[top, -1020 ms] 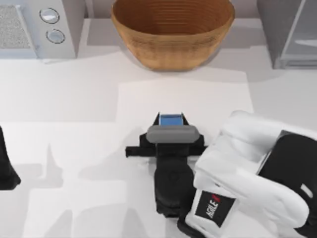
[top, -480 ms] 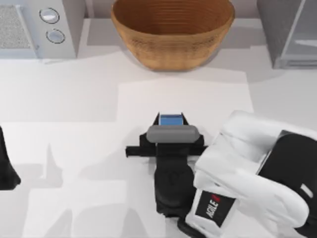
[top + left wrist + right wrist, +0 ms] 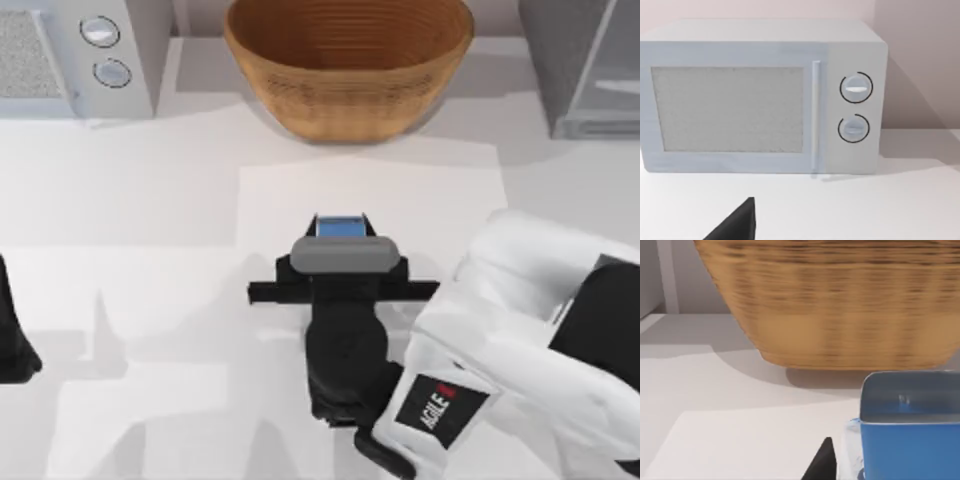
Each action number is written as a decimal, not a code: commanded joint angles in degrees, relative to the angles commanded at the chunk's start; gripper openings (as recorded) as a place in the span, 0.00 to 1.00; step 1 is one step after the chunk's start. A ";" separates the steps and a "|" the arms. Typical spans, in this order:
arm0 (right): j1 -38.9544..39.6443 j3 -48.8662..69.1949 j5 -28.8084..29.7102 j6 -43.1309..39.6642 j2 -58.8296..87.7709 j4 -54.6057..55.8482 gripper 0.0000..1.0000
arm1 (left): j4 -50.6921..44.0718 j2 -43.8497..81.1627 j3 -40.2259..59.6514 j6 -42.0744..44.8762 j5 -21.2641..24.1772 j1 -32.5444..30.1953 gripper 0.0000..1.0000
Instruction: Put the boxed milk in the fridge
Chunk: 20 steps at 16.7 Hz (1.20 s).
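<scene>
One small blue-topped boxed milk point(image 3: 340, 225) is sitting mid-table between our right gripper point(image 3: 340, 228) fingers, which are pinching it. We are risking slippage, or clipping the round wicker basket point(image 3: 348, 65) while heading to the grey glass-doored fridge point(image 3: 590, 65) far right. Our left arm is idling at the left edge.

We see a tan ribbed woven basket point(image 3: 348, 65), rough and matt, on the smooth matt white desk point(image 3: 150, 190). The small blue milk carton point(image 3: 340, 226) looks smooth, faintly glossy. The grey fridge's point(image 3: 585, 65) door panel appears glassy, translucent.
</scene>
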 joint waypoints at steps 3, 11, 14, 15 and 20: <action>-0.08 -0.93 -0.08 0.07 -8.32 -7.39 0.00 | 0.00 0.00 0.00 0.00 0.00 0.00 1.00; 0.08 -2.60 -0.13 0.52 -26.17 -23.74 0.00 | 0.00 0.00 0.00 0.00 0.00 0.00 1.00; 0.00 -2.34 -0.13 0.61 -26.01 -23.58 0.00 | 0.00 0.00 0.00 0.00 0.00 0.00 1.00; 0.00 -2.34 -0.14 0.61 -26.02 -23.58 0.00 | 0.00 0.00 0.00 0.00 0.00 0.00 1.00; -4.06 -7.66 -5.16 0.01 -33.87 -29.16 0.00 | 0.00 0.00 0.00 0.00 0.00 0.00 1.00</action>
